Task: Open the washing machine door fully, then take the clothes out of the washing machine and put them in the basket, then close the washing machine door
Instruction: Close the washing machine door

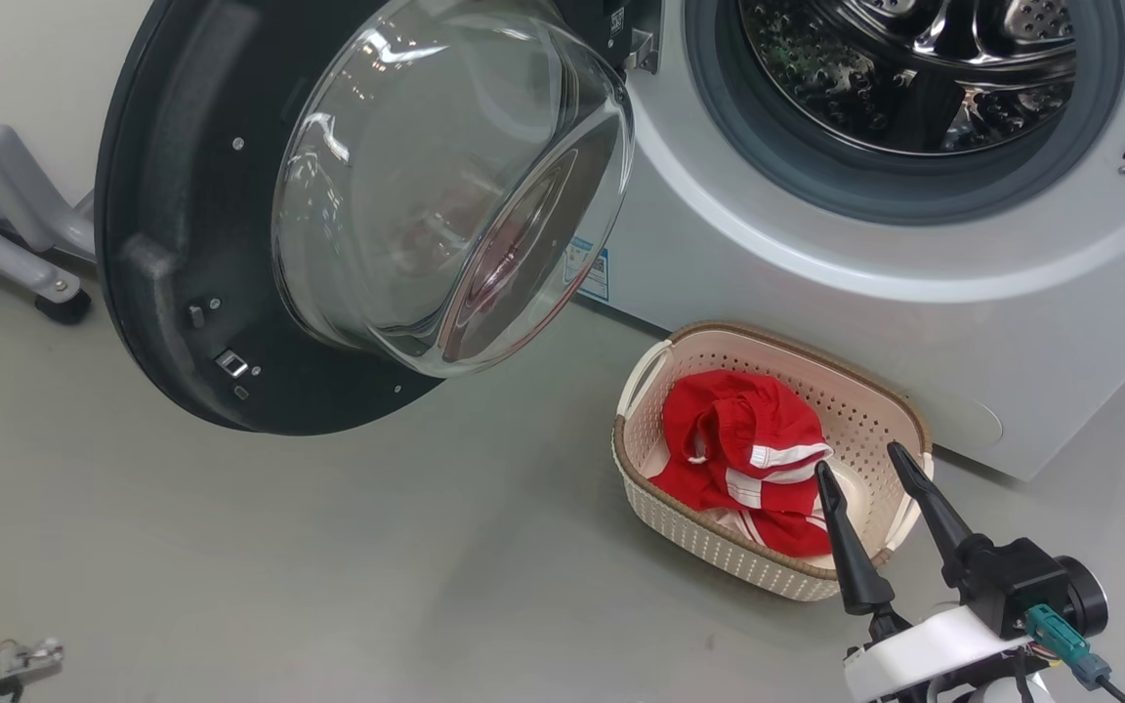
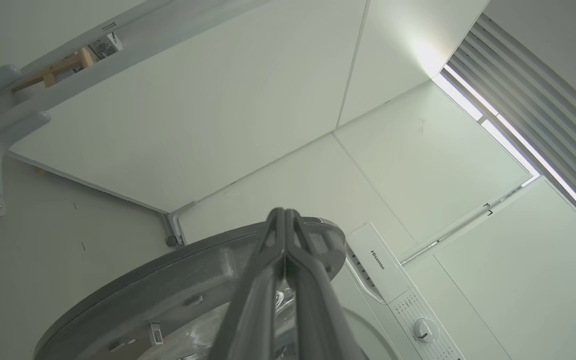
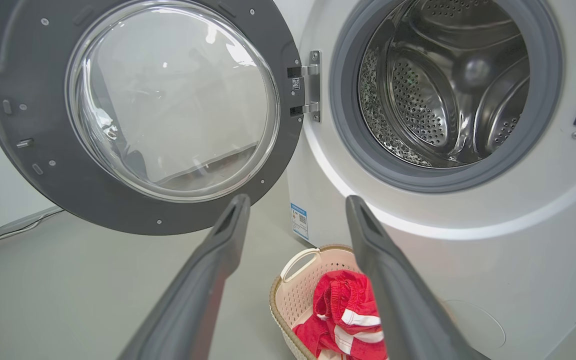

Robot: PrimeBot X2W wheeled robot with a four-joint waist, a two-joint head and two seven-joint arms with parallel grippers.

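Closing the door looks to be the step left: the clothes [image 1: 743, 449] lie bunched in the basket [image 1: 875, 391], which sits on the floor against the front of the washing machine [image 1: 816, 293], and the drum [image 1: 914, 68] shows bare steel

Right tool [image 1: 858, 459]: fingers spread wide, holding nothing, tips over the basket's near rim. The clothes are just off at its nine o'clock in the head view

Left tool [image 2: 284, 214]: fingers pressed together with nothing between them. In its own wrist view the dark rim of the washing machine door [image 1: 182, 225] crosses just behind the tips. Touching or a hair apart — cannot tell

Door: swung well out, glass bowl bulging toward the robot, hinge at its three o'clock edge, latch side near eight o'clock. From the right tool it lies well apart at ten o'clock

Judgement: the left arm is the nearer one. The door is round, so it has no long axis to speak of — the upright hinge line sets the arc. The push belongs on the rim far from the hinge, swinging it toward three o'clock. Risk: closed tips skating off the glossy rim or the glass bulge
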